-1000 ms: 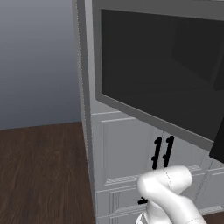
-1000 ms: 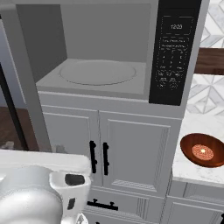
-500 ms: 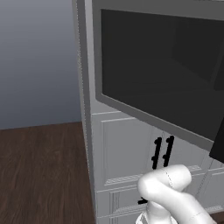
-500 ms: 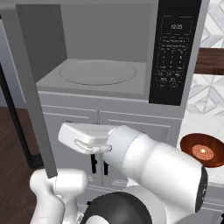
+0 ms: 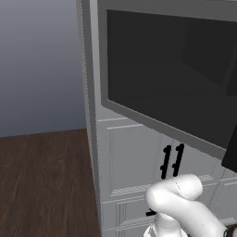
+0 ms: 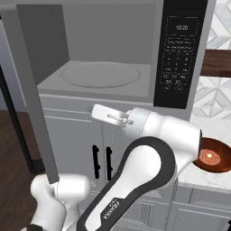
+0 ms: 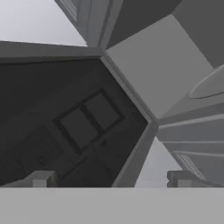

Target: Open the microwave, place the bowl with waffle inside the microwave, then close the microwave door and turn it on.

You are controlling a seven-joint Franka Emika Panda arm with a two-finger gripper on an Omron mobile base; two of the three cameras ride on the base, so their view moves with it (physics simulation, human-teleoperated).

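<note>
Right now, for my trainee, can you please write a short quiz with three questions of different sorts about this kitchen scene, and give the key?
1. True or false: the microwave door is swung open.
2. Multiple choice: where is the bowl? A) on the turntable inside the microwave; B) on the counter to the right of the microwave; C) in the gripper.
3. Fill in the gap: the gripper's fingers stand ____ and hold nothing.

Key: 1 true; 2 B; 3 open.
</note>
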